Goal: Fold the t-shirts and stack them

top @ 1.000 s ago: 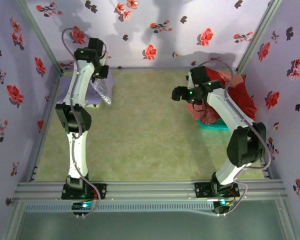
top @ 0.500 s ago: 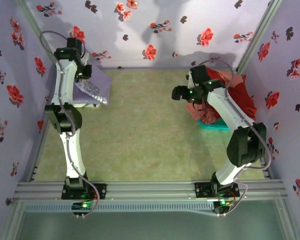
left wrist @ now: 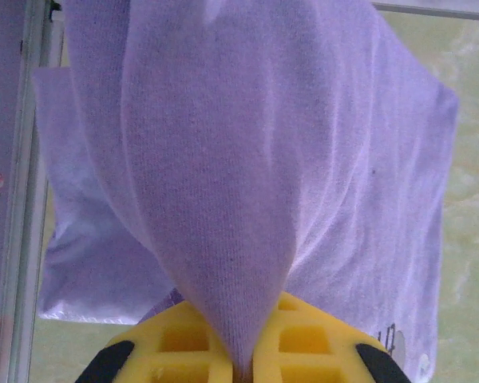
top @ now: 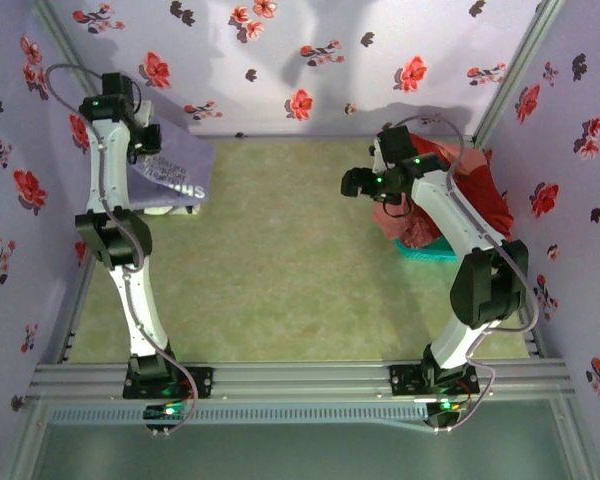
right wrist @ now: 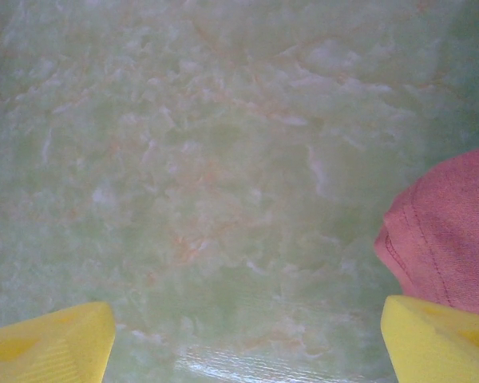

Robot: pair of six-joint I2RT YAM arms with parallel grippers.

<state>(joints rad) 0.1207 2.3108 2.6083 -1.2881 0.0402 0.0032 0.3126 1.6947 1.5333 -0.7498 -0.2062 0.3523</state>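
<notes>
Lavender t-shirt (left wrist: 223, 159) pinched by left hand (left wrist: 243, 363), arm (top: 102, 185) outstretched far-left.

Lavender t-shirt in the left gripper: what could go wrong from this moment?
The left gripper pinches only a narrow bunch of the lavender t-shirt, so the fabric may slip out or land crooked on the lavender cloth lying below.
That cloth lies close to the side rail; a release here could drape the shirt over it.
The open right gripper, beside a red t-shirt, might snag it.
</notes>
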